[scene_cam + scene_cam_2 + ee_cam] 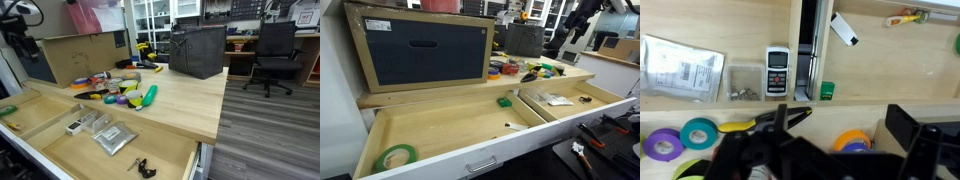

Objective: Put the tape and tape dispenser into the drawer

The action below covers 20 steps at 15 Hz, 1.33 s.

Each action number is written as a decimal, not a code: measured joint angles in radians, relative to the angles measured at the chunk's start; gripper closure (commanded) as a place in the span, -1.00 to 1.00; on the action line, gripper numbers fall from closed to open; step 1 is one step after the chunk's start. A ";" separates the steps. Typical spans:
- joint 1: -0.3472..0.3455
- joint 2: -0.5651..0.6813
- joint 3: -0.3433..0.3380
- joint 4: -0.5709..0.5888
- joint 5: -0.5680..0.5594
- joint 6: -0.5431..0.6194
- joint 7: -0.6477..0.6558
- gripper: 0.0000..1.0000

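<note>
Two plywood drawers stand open side by side below the table front, with a gap between them. A green tape roll (396, 156) lies in one of them. An orange tape roll (852, 140) lies on the table top between my gripper's (838, 128) spread fingers, which are above it, open and empty. A green roll (698, 132) and a purple roll (660, 145) lie further along the table. A small red object (510, 67) sits in the clutter on the table; it may be the tape dispenser. The wrist view does not show it.
In the drawers lie a plastic bag (680, 68), a small box of parts (743, 82), a handheld meter (777, 72), a white marker (843, 28) and a small green block (827, 91). A long green object (150, 95), a cardboard box (80, 55) and a black bag (197, 50) are on the table.
</note>
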 measured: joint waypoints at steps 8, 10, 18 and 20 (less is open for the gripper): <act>0.000 0.000 0.000 0.000 0.000 0.000 0.000 -1.00; 0.000 0.000 0.000 0.000 0.000 0.000 0.000 -1.00; -0.006 0.020 0.024 0.015 0.000 0.000 0.060 -1.00; -0.006 0.045 0.046 0.039 0.000 -0.001 0.124 -1.00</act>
